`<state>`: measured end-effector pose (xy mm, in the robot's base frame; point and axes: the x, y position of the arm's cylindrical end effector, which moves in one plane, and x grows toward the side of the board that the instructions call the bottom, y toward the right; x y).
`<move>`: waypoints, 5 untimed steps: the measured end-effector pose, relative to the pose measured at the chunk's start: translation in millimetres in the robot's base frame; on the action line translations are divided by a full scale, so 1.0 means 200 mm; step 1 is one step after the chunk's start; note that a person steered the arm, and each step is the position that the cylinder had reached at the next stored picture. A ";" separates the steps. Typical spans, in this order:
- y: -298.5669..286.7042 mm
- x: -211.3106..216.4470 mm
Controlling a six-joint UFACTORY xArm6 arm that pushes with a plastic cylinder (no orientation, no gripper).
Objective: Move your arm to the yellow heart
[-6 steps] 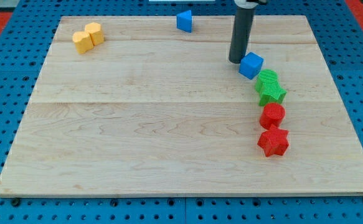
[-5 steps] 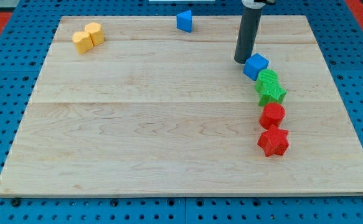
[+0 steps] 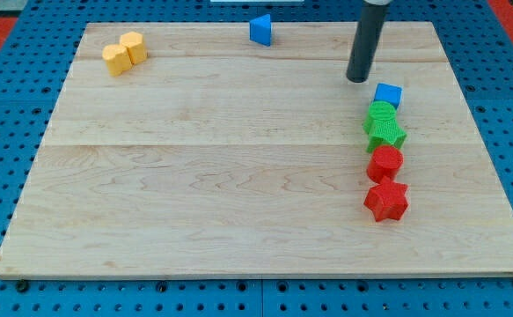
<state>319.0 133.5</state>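
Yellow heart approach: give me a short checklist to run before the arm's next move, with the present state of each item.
1. Target in view: ok. Two yellow blocks touch at the view's top left; the yellow heart seems to be the left one, beside the other yellow block.
2. Tip located: ok. My tip is on the board at the view's upper right, far from the target.
3. Tip free of blocks: ok. It stands apart from the blue cube, up and left of it.
4. Path leftward: ok. The blue triangular block sits above the straight line.
5. Green and red blocks off the route: ok.
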 end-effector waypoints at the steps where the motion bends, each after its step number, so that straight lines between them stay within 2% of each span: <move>1: -0.29 -0.01; 2: -0.82 0.02; 4: -2.08 0.07; 5: -2.19 0.01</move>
